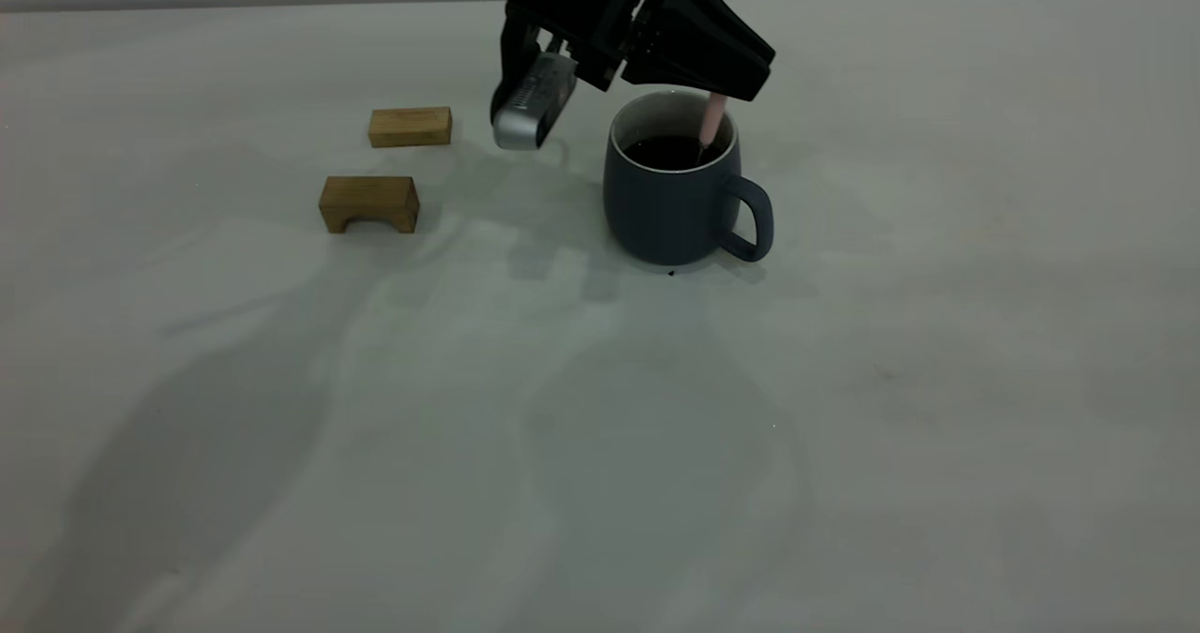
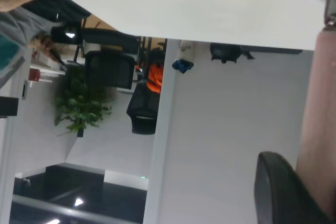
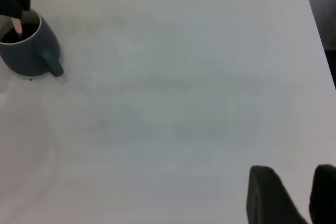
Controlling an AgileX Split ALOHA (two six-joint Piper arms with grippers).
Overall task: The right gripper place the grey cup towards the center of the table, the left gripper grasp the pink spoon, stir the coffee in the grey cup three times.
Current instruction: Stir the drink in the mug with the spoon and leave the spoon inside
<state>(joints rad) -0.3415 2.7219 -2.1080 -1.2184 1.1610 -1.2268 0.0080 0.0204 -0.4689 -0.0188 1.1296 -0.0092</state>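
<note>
The jaws of the left gripper (image 1: pixel 727 84) were pinched on the pink spoon (image 1: pixel 712 119), whose lower end dipped into the coffee (image 1: pixel 667 152). We found the grey cup (image 1: pixel 670 206) upright near mid-table (image 1: pixel 600 427), handle toward the right. The right gripper (image 3: pixel 291 192) hovered well apart, jaws slightly parted, holding nothing.

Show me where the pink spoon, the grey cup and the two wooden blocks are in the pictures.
pink spoon (image 1: pixel 713 119), exterior view, on the pink handle above the coffee.
grey cup (image 1: pixel 666 206), exterior view, on the outer wall.
flat wooden block (image 1: pixel 410 127), exterior view, on its front face.
arched wooden block (image 1: pixel 368 198), exterior view, on its front face.
</note>
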